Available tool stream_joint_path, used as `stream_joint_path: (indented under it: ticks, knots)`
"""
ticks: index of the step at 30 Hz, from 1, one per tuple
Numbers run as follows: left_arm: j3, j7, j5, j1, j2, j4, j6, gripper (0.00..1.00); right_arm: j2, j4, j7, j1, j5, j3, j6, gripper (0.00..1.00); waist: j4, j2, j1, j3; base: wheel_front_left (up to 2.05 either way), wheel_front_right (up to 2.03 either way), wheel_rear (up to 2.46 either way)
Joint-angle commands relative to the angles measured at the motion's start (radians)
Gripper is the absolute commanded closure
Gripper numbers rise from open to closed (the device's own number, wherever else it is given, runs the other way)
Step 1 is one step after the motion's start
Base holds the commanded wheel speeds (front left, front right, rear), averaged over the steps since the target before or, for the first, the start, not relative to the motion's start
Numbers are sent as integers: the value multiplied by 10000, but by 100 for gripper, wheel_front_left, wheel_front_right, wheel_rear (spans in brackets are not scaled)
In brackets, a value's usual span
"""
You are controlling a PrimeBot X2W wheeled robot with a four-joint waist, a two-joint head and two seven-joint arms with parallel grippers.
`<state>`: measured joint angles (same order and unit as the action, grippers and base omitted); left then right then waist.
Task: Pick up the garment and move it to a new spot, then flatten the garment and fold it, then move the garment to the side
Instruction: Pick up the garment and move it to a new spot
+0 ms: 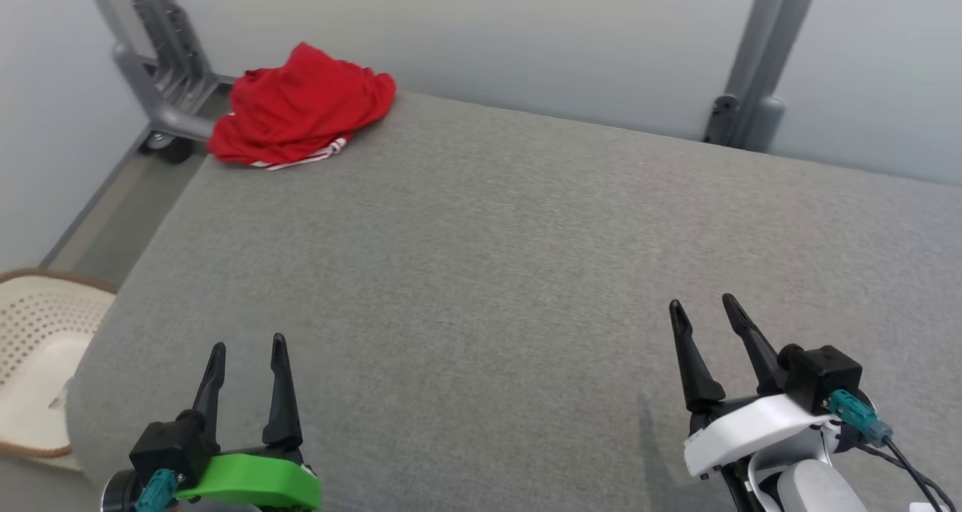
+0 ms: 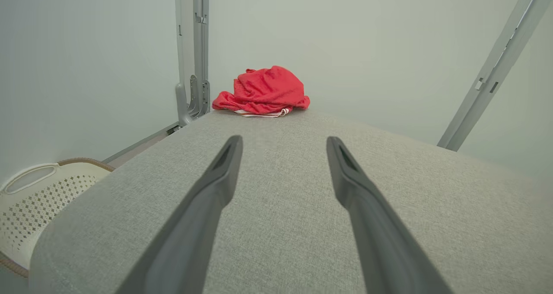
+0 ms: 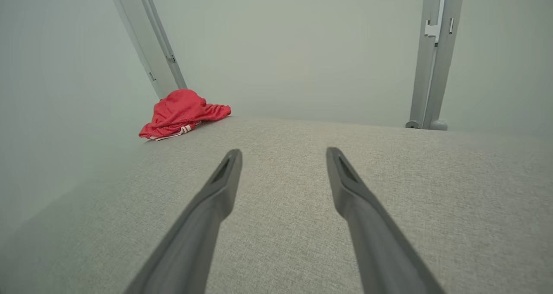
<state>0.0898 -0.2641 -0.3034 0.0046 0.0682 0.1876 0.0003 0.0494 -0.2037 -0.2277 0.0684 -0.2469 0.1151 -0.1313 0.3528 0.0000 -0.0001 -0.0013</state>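
Red garment (image 1: 301, 106) bunched at tabletop (image 1: 488, 271) far corner: probably soft, light, floppy; pinch a top fold. Left gripper (image 1: 248, 340), right gripper (image 1: 700, 300) spread apart, empty.

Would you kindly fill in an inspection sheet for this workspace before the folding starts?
Surface: grey fabric-covered table, flat.
Job's things: red garment, crumpled in a heap at the far left corner, untouched.
Clutter: white perforated basket beside the table's near left edge.
Pincers: left pincer and right pincer both open, holding nothing, over the near side.
Cables: black cable at the right wrist.
Surroundings: grey frame posts, pale walls.
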Motion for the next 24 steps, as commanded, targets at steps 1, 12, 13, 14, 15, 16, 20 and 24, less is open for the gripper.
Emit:
stream_joint_path:
  ticks: [1,12,13,14,15,16,20,24]
  knots:
    - [-53,-1,72,129,45,-51,30,0,24,-56,-60,-7,-87,61,11,0,1604,0,1,-153,0,0,0]
    - [-1022,-3,-103,1089,-35,-1118,378,0,36,-572,113,1286,-274,1827,11,0,1883,0,1,247,0,0,0]
    - [-1058,-3,-112,1177,-47,-1179,390,0,37,-632,100,1357,-283,1912,11,0,1889,0,1,261,0,0,0]
    - [-1097,-3,-127,1250,-55,-1231,387,0,39,-688,83,1426,-297,1982,11,0,1896,0,1,277,0,0,0]
    - [-1124,-3,-123,1307,-60,-1268,380,0,36,-728,63,1480,-311,2044,11,0,1902,0,1,291,0,0,0]
    - [-1154,-3,-120,1365,-66,-1304,372,0,36,-771,50,1529,-322,2096,11,0,1910,0,1,307,0,0,0]
    - [-1200,-1,-121,1497,-94,-1394,339,0,36,-853,20,1681,-254,2157,11,0,1949,0,1,454,0,0,0]
    - [-1190,-3,-176,1364,-129,-1428,283,0,36,-802,106,1777,-15,2016,11,0,1983,0,1,813,0,0,0]
